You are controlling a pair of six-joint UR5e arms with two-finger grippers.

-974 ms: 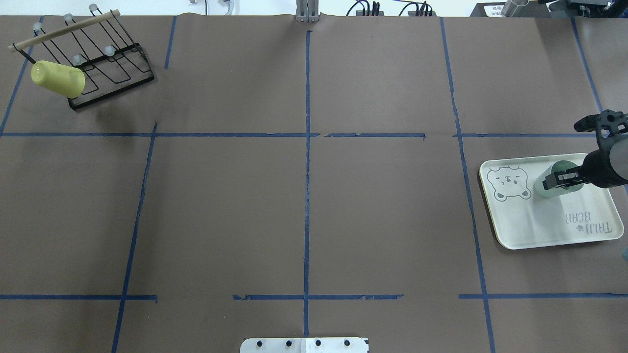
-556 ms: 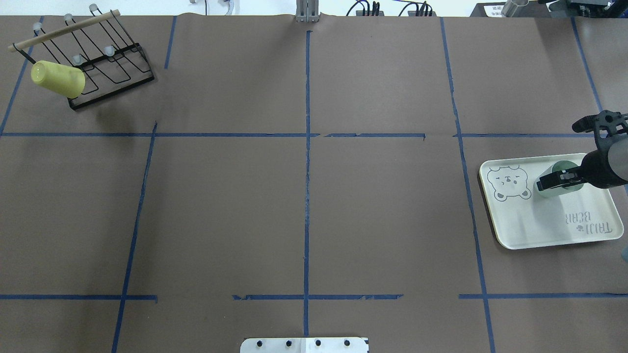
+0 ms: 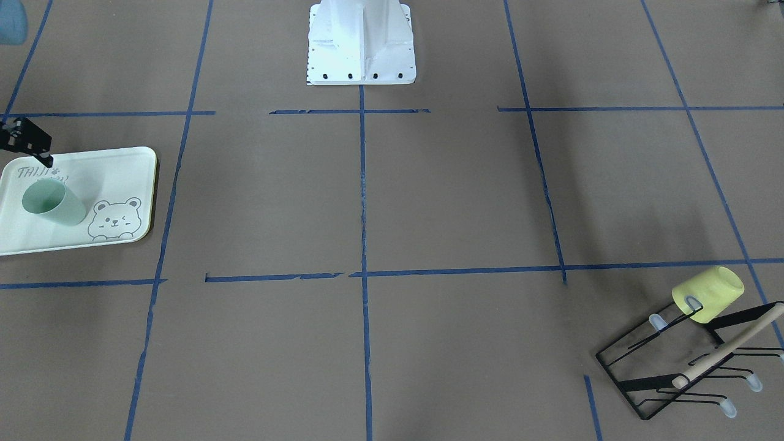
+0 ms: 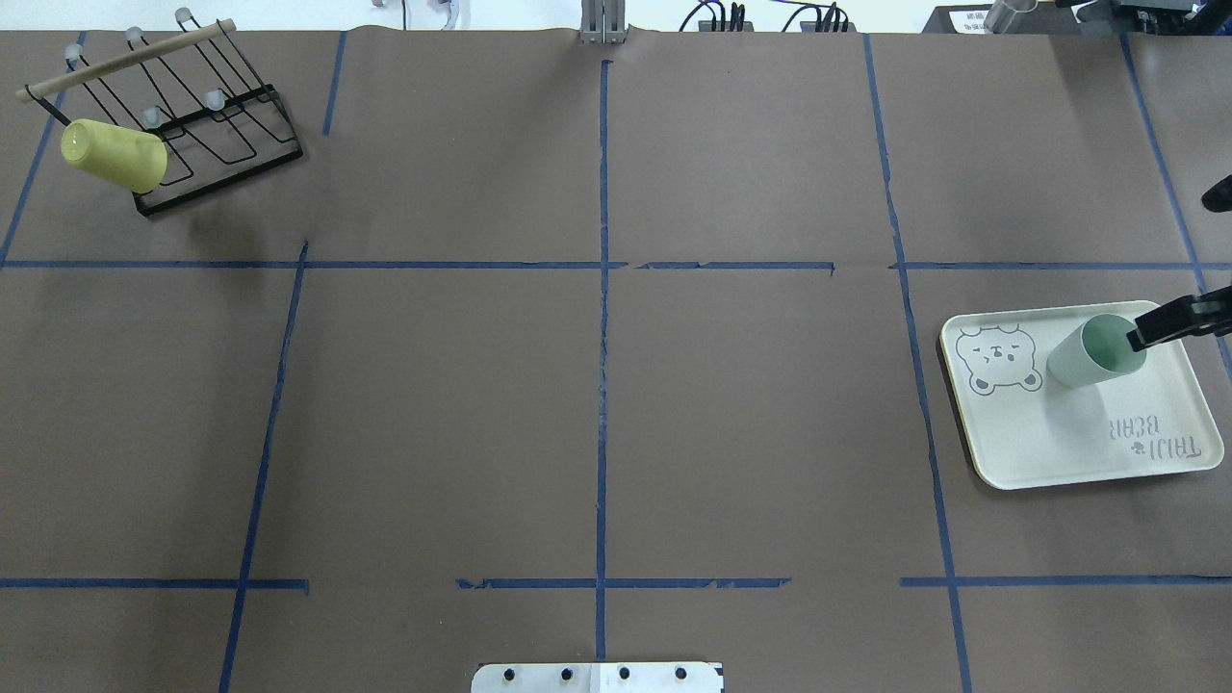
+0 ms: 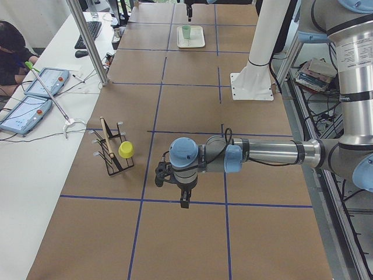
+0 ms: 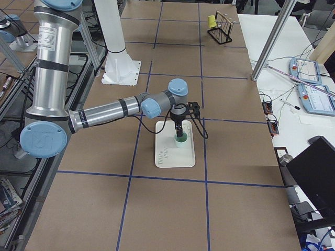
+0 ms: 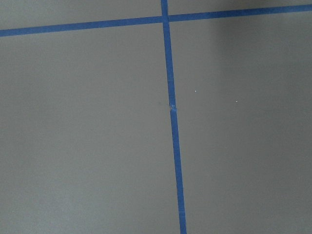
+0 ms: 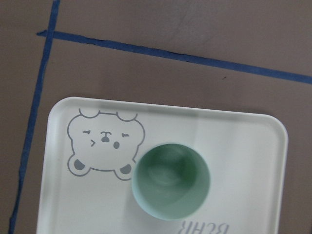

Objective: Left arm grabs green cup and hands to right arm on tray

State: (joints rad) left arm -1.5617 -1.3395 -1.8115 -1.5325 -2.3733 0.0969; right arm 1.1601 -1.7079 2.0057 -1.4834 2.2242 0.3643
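Yellow cup [image 3: 710, 294] hung on prong of black wire rack [image 3: 704, 361]; blue tape lines [image 4: 603, 385] across brown table [image 4: 433, 404].

The small mint-green tapered plastic cup [image 8: 170, 180] looks smooth with a faint sheen, as does the flat cream rectangular plastic tray [image 8: 243, 141]. Matt brown paper covers the table [image 4: 433, 404]. The black wire rack [image 3: 643, 384] carries a bare wooden dowel [image 3: 729, 346].
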